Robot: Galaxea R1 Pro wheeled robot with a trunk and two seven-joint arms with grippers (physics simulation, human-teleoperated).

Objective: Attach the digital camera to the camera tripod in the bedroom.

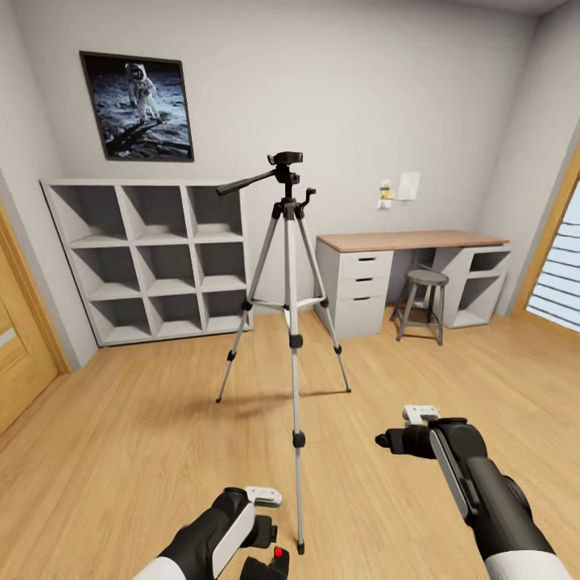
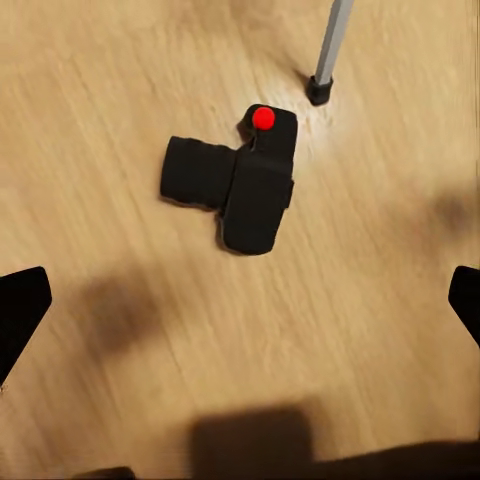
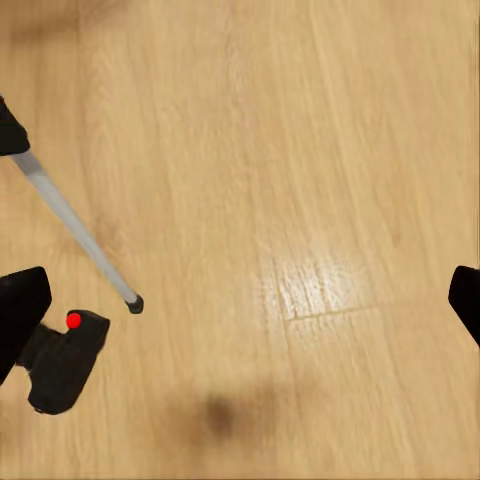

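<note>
Below, digital camera (image 2: 240, 180), left hand (image 2: 240, 300) open above

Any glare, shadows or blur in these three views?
Head view: even light, sharp, faint shadow under the camera tripod. Left wrist view: soft dark shadows on the floor near the digital camera, slightly blurred. Right wrist view: bright glare patch on the floor.

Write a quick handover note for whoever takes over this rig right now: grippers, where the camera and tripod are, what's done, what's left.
Left gripper: open, empty, hovering over the digital camera.
Right gripper: open, empty, above bare wood floor.
Camera: lying on the floor beside the nearest foot of the camera tripod, red button showing.
Tripod: standing upright mid-room, in front of the white cube shelves and desk.
Done: nothing grasped yet.
Left: pick up the camera, lift it to the tripod head, attach it.
</note>
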